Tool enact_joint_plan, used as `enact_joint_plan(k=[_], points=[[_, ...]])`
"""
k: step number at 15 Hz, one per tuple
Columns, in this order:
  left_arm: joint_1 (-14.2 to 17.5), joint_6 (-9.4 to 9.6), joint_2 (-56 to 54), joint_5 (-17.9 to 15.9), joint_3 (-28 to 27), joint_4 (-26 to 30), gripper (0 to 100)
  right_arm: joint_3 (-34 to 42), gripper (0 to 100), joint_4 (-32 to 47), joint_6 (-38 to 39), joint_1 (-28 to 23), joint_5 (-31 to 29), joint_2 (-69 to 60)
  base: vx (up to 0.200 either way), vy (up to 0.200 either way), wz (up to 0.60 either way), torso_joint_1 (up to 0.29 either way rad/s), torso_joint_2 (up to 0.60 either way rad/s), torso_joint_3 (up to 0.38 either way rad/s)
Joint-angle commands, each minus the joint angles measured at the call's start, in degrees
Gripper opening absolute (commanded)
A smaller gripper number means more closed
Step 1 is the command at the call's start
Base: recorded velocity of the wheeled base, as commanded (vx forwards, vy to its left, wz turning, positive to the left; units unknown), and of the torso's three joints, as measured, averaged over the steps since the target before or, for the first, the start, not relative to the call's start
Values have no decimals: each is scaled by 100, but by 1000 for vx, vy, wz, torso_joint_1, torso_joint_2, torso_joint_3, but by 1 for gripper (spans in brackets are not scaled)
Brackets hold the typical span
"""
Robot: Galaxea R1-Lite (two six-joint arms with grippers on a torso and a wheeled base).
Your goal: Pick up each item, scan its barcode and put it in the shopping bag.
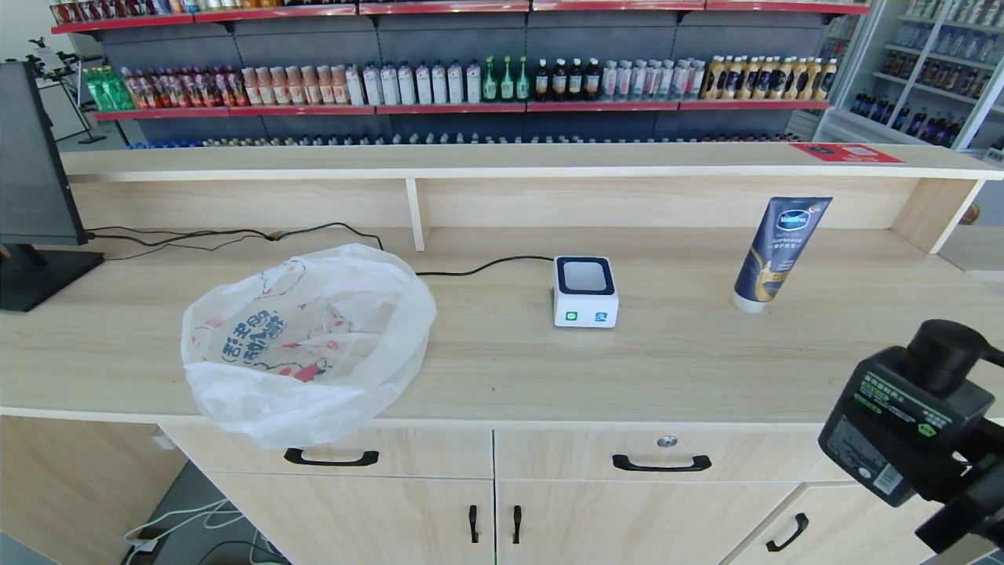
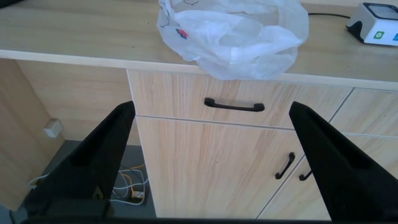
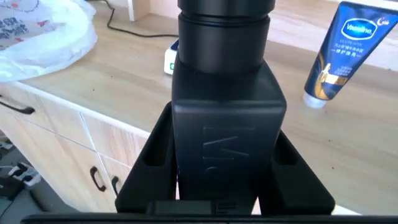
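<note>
- The right tool (image 3: 224, 180) pinches the black bottle (image 1: 902, 416) by its flat sides, in the air out past the front edge of the surface (image 1: 667, 369). If the smooth plastic slips, I judge the bottle would fall to the floor, not the wood.
- A white label shows on the bottle's lower side in the head view. If that face is not turned to the window, the scan would likely fail.
- The left tool (image 2: 217, 168) is spread and empty, low before the drawers. Raised carelessly, it could catch the overhanging edge.
- The shopping bag (image 1: 306, 337) lies slumped, partly over the front edge, its mouth open and plain to see. A bottle pushed in could drag it off.
- The scanner (image 1: 585, 290) sits mid-surface on a thin cable (image 1: 478, 269). A knock could shift it.
- The tube (image 1: 776, 251) stands tilted on its cap, far right. A passing arm could topple it.
</note>
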Motion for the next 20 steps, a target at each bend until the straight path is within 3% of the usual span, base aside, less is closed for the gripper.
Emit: enact_joint_plan(k=[1,8,10,20], points=[[0,1,-2,4,0,-2,100,5,0,1175,-27,-3,-14,-1211,0,0,0,0,0,0],[-9,1,-2,4,0,-2,100,-716,0,4533,157,-249,-217,-3654,0,0,0,0,0,0],[0,-8,-2,4,0,-2,100,-1156,0,5262,157,-258,-225,-3803,0,200,0,2,0,5],[0,-8,-2,4,0,-10,100,-1164,0,5526,140,-249,-199,-4058,0,200,0,4,3,1]])
